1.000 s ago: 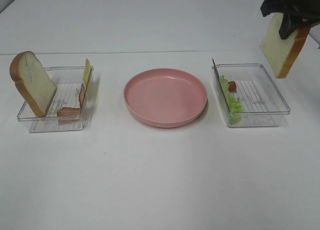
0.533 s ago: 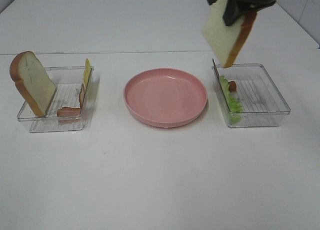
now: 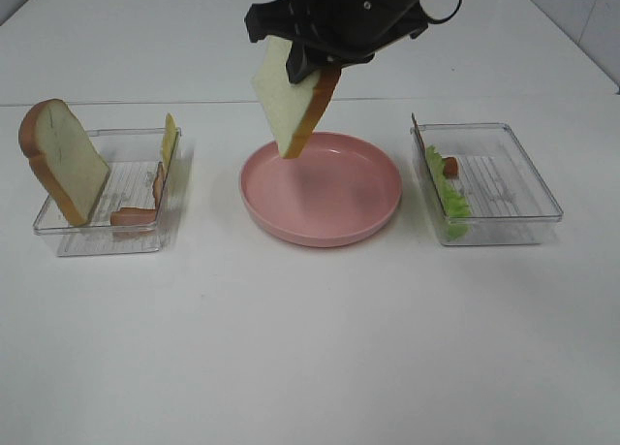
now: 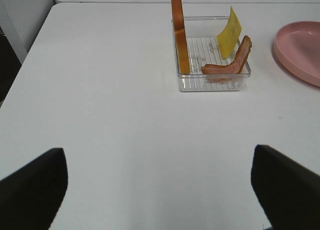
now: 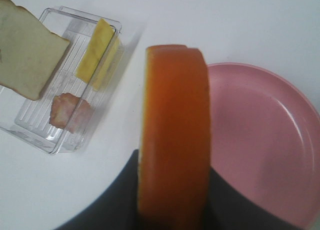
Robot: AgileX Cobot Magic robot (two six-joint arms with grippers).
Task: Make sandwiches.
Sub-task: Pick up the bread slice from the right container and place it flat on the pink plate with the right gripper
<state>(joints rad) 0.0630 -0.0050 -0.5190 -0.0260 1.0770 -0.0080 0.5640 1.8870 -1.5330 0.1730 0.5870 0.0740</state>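
My right gripper (image 3: 312, 65) is shut on a bread slice (image 3: 294, 104) with white faces and orange-brown crust. The slice hangs on edge, tilted, above the left half of the round pink plate (image 3: 360, 191) without touching it. The right wrist view shows its crust (image 5: 175, 135) edge-on between dark fingers (image 5: 117, 202), over the plate's rim (image 5: 260, 140). A second bread slice (image 3: 62, 161) leans in the left clear tray (image 3: 107, 234), with yellow cheese (image 3: 169, 143) and bacon (image 3: 133, 215). My left gripper (image 4: 160, 190) stands open, high over bare table, well short of that tray (image 4: 212, 82).
The right clear tray (image 3: 504, 234) holds green lettuce (image 3: 452, 201) and a small bacon piece (image 3: 450, 166). The left wrist view also shows the plate's edge (image 4: 300, 49) beyond the left tray. Everything rests on a white table (image 3: 310, 348).
The right arm has carried the bread slice leftward, from beyond the right tray to above the pink plate. The left gripper and the trays' contents have not moved.
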